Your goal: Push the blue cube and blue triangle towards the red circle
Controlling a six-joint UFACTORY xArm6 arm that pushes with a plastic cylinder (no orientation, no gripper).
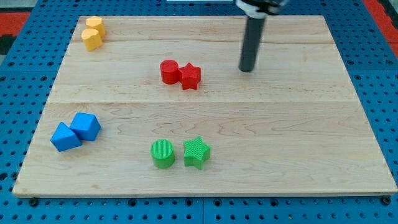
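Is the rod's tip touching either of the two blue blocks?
No: my tip stands near the view's top, right of the red star, far from the blue cube and blue triangle.

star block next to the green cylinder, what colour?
Green, same as the green cylinder beside it; the star block shows clearly in the camera view.

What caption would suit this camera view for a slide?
My tip stands right of the red circle and red star, far from the two blue blocks.
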